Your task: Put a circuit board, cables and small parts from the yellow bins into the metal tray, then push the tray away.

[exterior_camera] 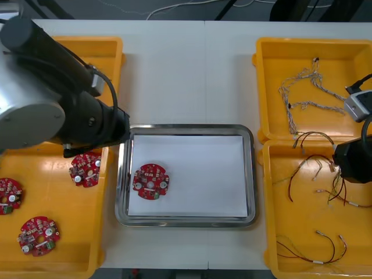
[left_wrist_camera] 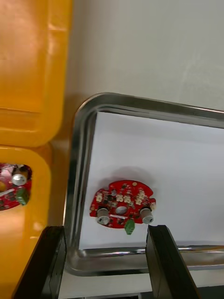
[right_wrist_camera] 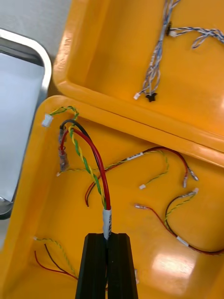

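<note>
Red and yellow cable (right_wrist_camera: 105, 203) was pinched at its white sleeve by your right tool (right_wrist_camera: 107, 240), over the yellow bin (right_wrist_camera: 42, 224) right of the metal tray (exterior_camera: 185, 128). Best lifted clear of the bin wall; tray's right half lay bare. Circuit board (exterior_camera: 150, 181) sat tray-left, left tool (left_wrist_camera: 105, 231) wide above.
</note>
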